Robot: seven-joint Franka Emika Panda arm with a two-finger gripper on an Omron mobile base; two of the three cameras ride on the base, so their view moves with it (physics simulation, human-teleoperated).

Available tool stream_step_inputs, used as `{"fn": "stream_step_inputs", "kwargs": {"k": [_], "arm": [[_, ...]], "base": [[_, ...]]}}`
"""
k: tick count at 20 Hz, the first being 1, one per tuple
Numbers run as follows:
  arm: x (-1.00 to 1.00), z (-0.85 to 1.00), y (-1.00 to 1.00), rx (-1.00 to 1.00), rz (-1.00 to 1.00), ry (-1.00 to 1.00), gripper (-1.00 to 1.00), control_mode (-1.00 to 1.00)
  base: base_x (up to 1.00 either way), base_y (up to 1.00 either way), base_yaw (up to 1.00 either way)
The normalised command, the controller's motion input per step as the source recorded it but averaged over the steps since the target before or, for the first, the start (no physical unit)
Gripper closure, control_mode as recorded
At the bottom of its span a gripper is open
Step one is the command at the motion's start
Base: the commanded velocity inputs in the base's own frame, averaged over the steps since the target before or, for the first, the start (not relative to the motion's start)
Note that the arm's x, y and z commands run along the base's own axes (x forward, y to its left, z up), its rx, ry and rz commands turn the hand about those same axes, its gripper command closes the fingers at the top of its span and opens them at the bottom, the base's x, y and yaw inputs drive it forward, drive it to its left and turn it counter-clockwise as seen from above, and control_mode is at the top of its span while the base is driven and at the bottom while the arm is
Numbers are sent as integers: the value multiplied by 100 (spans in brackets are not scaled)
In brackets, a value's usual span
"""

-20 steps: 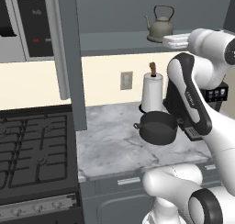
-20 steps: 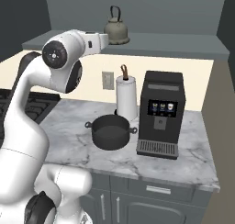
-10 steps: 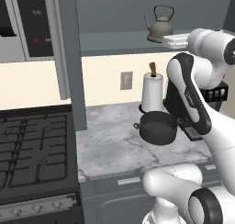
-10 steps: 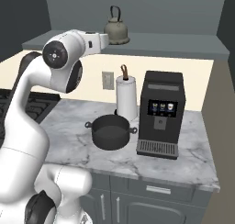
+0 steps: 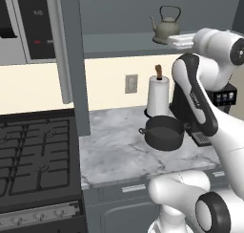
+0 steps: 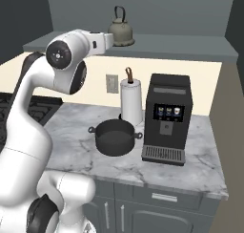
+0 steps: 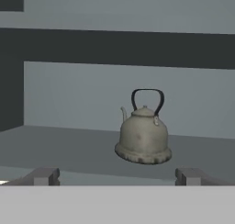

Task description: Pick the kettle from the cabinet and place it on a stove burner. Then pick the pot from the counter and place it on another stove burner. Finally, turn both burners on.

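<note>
Gripper short of the kettle, jaws wide apart

My gripper (image 7: pixel 117 176) stood open and empty before the kettle (image 7: pixel 143 140), which sat upright on the cabinet shelf (image 7: pixel 59 142). I judged a low approach could shove it backward or snag its thin handle.

1. This is a home kitchen, rendered rather than photographed.
2. A black gas cooktop (image 5: pixel 33 155) with cast-iron grates and a row of front knobs sits at the left, beside the marble table (image 5: pixel 119 153).
3. A silver-framed microwave (image 5: pixel 28 24) hangs above the cooktop.
4. On the table stand a black coffee machine (image 6: pixel 167 117), a paper towel roll (image 6: pixel 131 102) on an upright holder, and a low dark pot (image 6: pixel 114 136).
5. A kettle (image 6: pixel 120 31) rests on the shelf of an open wall cabinet (image 6: pixel 190 43) above.
6. Dark drawers and doors with silver handles (image 6: pixel 164 197) run under the table, and a wall outlet (image 6: pixel 112 83) sits in the cream backsplash.
</note>
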Motion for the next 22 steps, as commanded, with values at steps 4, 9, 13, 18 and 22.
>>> {"fn": "stream_step_inputs", "kwargs": {"k": [4, 9, 13, 18, 22], "arm": [[10, 6, 0, 0, 0, 0, -100, -100], [8, 6, -2, 0, 0, 0, -100, -100], [5, 5, -3, 0, 0, 0, -100, -100], [6, 4, -4, 0, 0, 0, -100, -100], [13, 3, -13, 0, 0, 0, -100, -100]], "base": [[0, 0, 0], [0, 0, 0], [0, 0, 0], [0, 0, 0], [0, 0, 0]]}}
